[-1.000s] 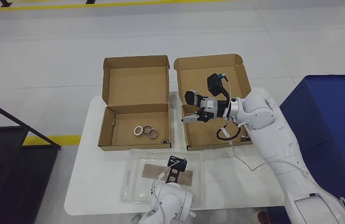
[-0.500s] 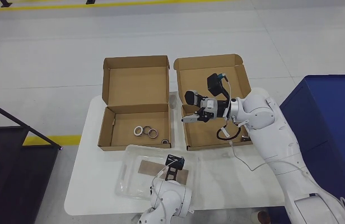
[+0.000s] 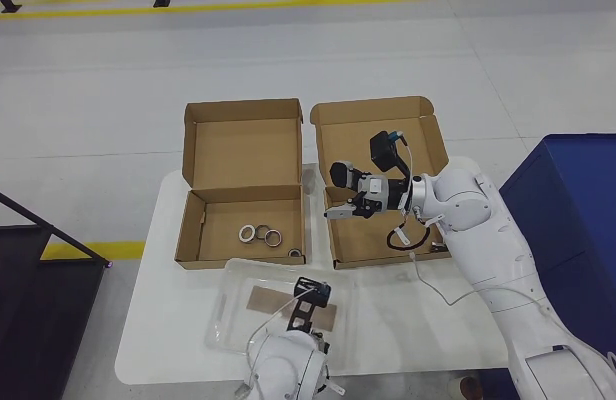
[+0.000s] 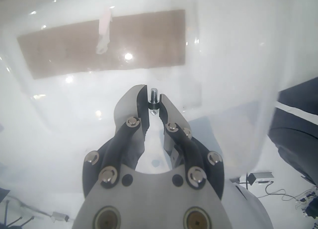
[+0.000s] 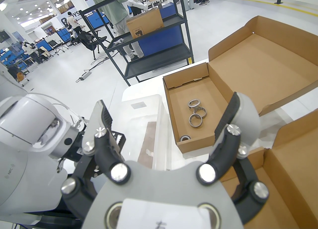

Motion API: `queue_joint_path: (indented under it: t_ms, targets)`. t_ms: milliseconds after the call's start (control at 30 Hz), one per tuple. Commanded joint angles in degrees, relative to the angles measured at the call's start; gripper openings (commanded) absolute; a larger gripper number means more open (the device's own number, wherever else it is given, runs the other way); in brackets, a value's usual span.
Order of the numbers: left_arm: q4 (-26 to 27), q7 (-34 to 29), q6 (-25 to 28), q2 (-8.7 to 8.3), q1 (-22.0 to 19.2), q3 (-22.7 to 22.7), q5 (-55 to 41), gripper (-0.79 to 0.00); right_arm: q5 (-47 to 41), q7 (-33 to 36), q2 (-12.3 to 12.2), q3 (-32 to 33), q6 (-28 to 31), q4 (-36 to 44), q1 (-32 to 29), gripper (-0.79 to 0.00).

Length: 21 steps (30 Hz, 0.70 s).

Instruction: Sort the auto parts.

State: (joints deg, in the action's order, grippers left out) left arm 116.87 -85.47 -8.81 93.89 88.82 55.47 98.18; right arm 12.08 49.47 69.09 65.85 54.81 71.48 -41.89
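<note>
Top view, table: white table (image 3: 178, 330) with two open cardboard boxes side by side at the back and a clear bin in front of them.
Left box: the left box (image 3: 188, 232) has its lid flapped back. The rings (image 3: 260, 234) are on its floor, three bunched near the middle.
Corner ring: from the right wrist view, one more ring (image 5: 185, 138) sits off in the near corner on the side next to the other box.
Clear bin: the clear bin (image 3: 224, 320) is just in front of the left box, angled a bit, with its right end running up toward the right box.
Brown card: a flat brown card (image 4: 104, 43) lies at the bottom of the bin, with a scrap of white tape (image 4: 103, 33) on it. Can't tell if it's inside or under the plastic.
Left gripper: the left gripper (image 4: 151, 93) is down in the bin near the card's right end, fingers pinched tight on a part.
Bolt: small bolt (image 4: 153, 98), threaded end sticking out past the fingertips, clamped between the pads. Can't tell if it's off the bin floor.
Right box: the right box (image 3: 388, 261) is also open, lid back, touching or almost touching the left box.
Right gripper: the right gripper (image 3: 334, 192) hangs over the back left corner of the right box, fingers spread wide with nothing in them.
</note>
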Motion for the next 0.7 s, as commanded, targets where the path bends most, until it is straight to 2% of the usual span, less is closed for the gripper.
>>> queue_joint_path:
  t_ms: [0, 133, 367, 400, 467, 667]
  targets:
    - [3.05, 2.52, 1.57, -0.32, 2.07, 1.59, -4.04, -0.785, 0.0, 0.0, 0.0, 0.0, 0.0, 0.0, 0.0, 0.0]
    - [5.65, 5.24, 7.04, -0.87, 4.54, 5.92, -17.16, -0.785, 0.0, 0.0, 0.0, 0.0, 0.0, 0.0, 0.0, 0.0]
    - [5.65, 5.24, 7.04, -0.87, 4.54, 5.92, -17.16, -0.785, 0.0, 0.0, 0.0, 0.0, 0.0, 0.0, 0.0, 0.0]
    - [5.28, 5.0, 7.86, -0.83, 5.15, 5.49, -21.5, -0.785, 0.0, 0.0, 0.0, 0.0, 0.0, 0.0, 0.0, 0.0]
    - [6.59, 4.15, 9.45, -0.99, 5.17, 8.2, -30.36, -0.785, 0.0, 0.0, 0.0, 0.0, 0.0, 0.0, 0.0, 0.0]
    - [8.13, -2.53, 14.18, -1.92, 3.65, 22.27, -69.23, -0.785, 0.0, 0.0, 0.0, 0.0, 0.0, 0.0, 0.0, 0.0]
